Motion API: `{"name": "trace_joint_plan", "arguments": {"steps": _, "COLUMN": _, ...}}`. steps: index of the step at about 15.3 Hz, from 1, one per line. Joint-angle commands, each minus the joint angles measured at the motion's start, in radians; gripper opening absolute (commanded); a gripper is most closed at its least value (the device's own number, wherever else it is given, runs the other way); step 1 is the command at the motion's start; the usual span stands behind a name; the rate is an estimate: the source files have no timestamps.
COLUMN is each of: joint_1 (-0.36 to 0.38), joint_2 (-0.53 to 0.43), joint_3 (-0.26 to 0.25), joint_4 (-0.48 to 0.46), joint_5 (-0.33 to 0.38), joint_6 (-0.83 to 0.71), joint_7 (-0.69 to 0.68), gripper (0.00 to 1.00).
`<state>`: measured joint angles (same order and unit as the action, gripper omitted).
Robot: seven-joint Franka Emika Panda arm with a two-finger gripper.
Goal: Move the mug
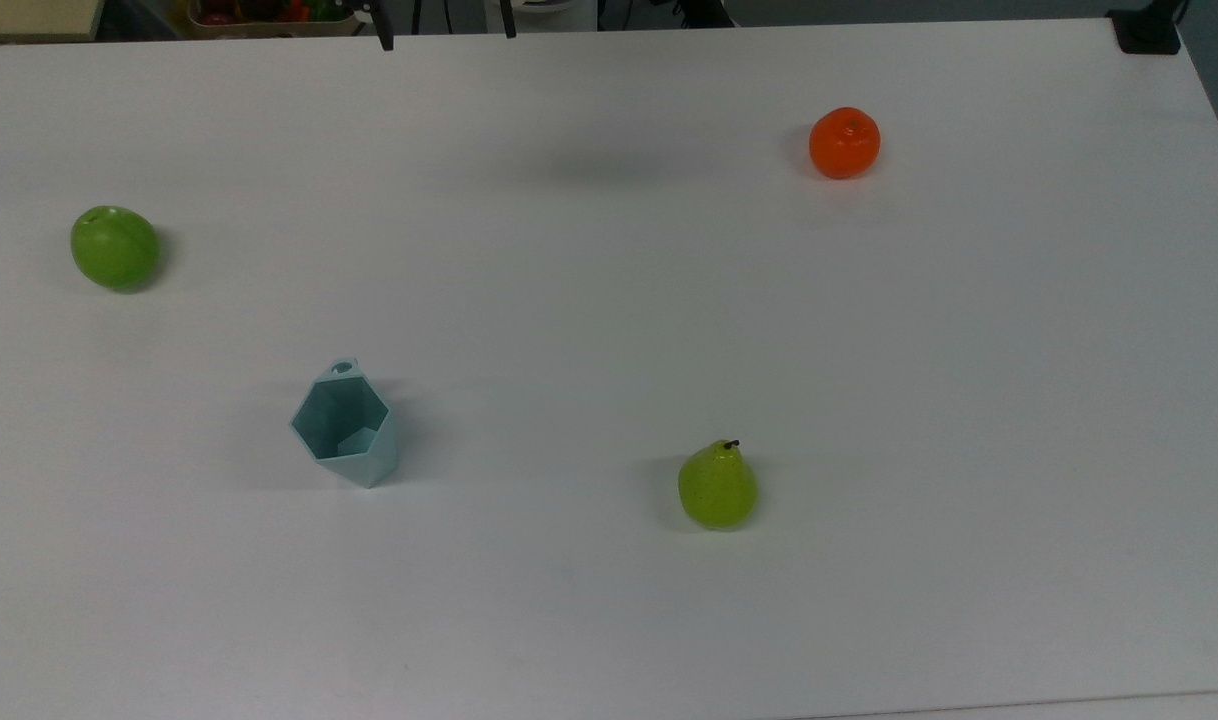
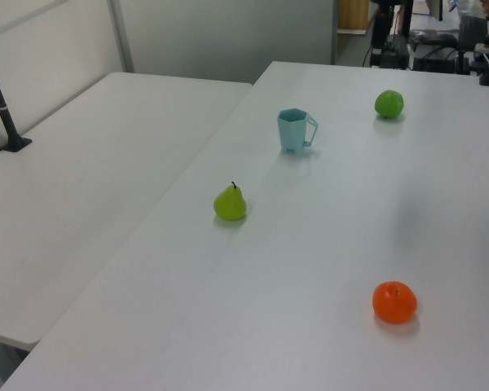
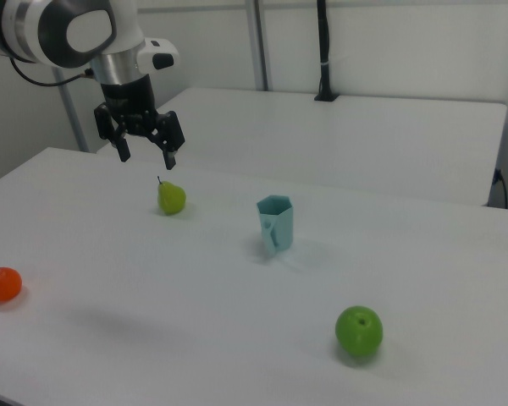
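In the top view, the mug stands upright on the white bench, its tab toward the far edge; the green apple lies well apart from the mug toward the top view's upper left, the pear well apart to the top view's right at about the mug's level, and the orange far off toward the upper right. Bare bench surrounds the mug on every side, and the near edge is well clear of it. Two dark fingertips of the hand poke in at the far edge, set wide apart. In the left view, the mug sits away from the bench's left edge, with the apple beyond it to the left view's right, the pear nearer the camera and the orange nearest; a second bench adjoins on the left view's left. In the right view, the hand hangs in the air above the bench, pointing down, fingers spread wide and holding nothing, touching nothing; it is up and to the right view's left of the mug, above the pear. The arm reaches in from the upper left of the right view.
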<state>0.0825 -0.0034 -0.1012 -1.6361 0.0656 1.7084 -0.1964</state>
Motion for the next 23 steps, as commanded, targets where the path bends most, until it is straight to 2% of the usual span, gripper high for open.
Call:
{"name": "trace_joint_plan", "arguments": {"steps": 1, "joint_1": 0.002, "joint_2": 0.028, "joint_3": -0.023, "joint_4": -0.002, "joint_5": 0.005, "joint_6": 0.057, "joint_7": -0.06, "gripper": 1.0}}
{"name": "trace_joint_plan", "arguments": {"steps": 5, "joint_1": -0.004, "joint_2": 0.077, "joint_3": -0.064, "joint_4": -0.011, "joint_5": 0.013, "joint_6": 0.183, "joint_7": -0.06, "gripper": 1.0}}
{"name": "trace_joint_plan", "arguments": {"steps": 11, "joint_1": -0.035, "joint_2": 0.169, "joint_3": -0.08, "joint_4": -0.021, "joint_5": 0.016, "joint_6": 0.345, "joint_7": -0.063, "gripper": 1.0}}
{"name": "trace_joint_plan", "arguments": {"steps": 17, "joint_1": -0.04, "joint_2": 0.22, "joint_3": -0.081, "joint_4": -0.117, "joint_5": 0.016, "joint_6": 0.556, "joint_7": -0.074, "gripper": 1.0}}
{"name": "trace_joint_plan", "arguments": {"steps": 23, "joint_1": -0.038, "joint_2": 0.321, "joint_3": -0.081, "joint_4": -0.116, "joint_5": 0.019, "joint_6": 0.674, "joint_7": -0.072, "gripper": 1.0}}
